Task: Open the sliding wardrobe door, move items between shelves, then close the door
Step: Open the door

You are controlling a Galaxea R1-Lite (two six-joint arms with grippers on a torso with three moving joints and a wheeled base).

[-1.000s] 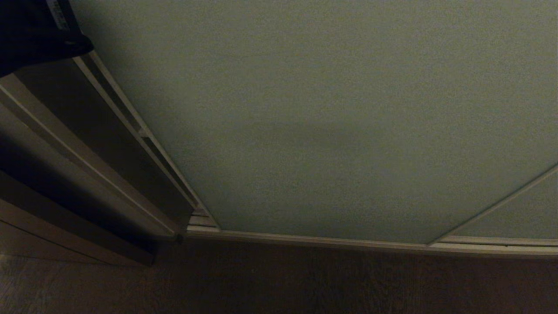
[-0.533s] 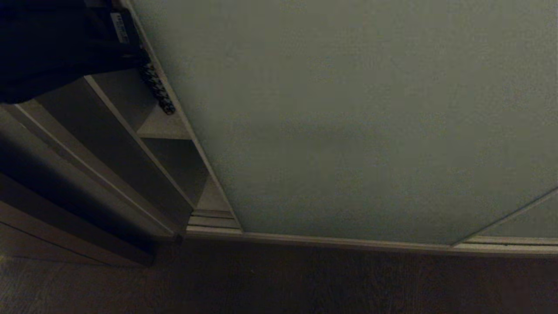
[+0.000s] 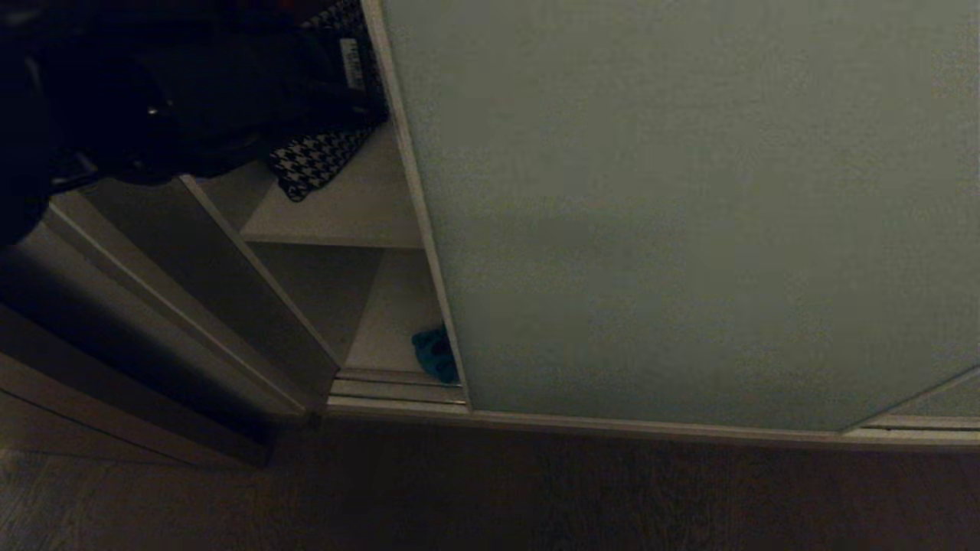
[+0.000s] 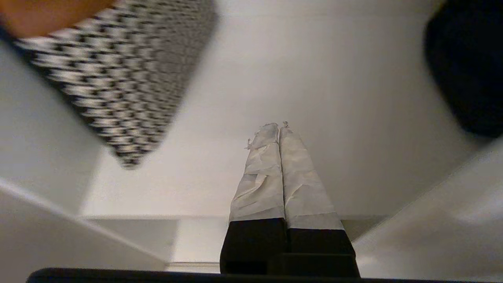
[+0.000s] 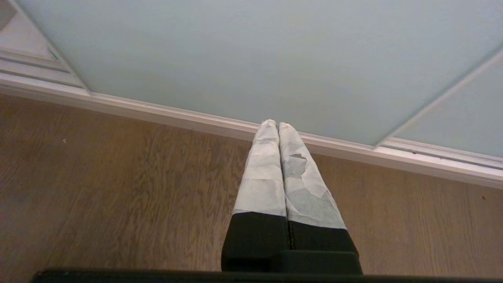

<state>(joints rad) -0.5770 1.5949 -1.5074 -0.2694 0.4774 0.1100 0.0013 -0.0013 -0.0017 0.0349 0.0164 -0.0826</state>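
The pale grey-green sliding wardrobe door [image 3: 689,214] stands partly slid to the right, its silvery edge [image 3: 413,199] bordering an open gap. Inside are a white upper shelf [image 3: 344,214] and a lower shelf [image 3: 390,321]. A teal-blue soft toy [image 3: 435,353] lies on the lower shelf, half hidden by the door's edge. My left arm [image 3: 191,99] reaches into the gap at the top left. My left gripper [image 4: 278,127] is shut and empty over the white shelf [image 4: 314,78]. My right gripper [image 5: 277,125] hangs shut and empty above the floor, facing the door [image 5: 255,51].
A black-and-white houndstooth cloth [image 3: 314,161] hangs over the upper shelf, close to my left gripper [image 4: 118,78]. A dark shape [image 4: 467,67] sits on the gripper's other side. The floor rail [image 3: 612,428] runs along the wooden floor [image 3: 490,497]. A tall side panel [image 3: 153,321] borders the opening on the left.
The door has slid to the right and the gap has widened. My left arm moved right with it. The shelves, the houndstooth cloth and the teal toy came into view.
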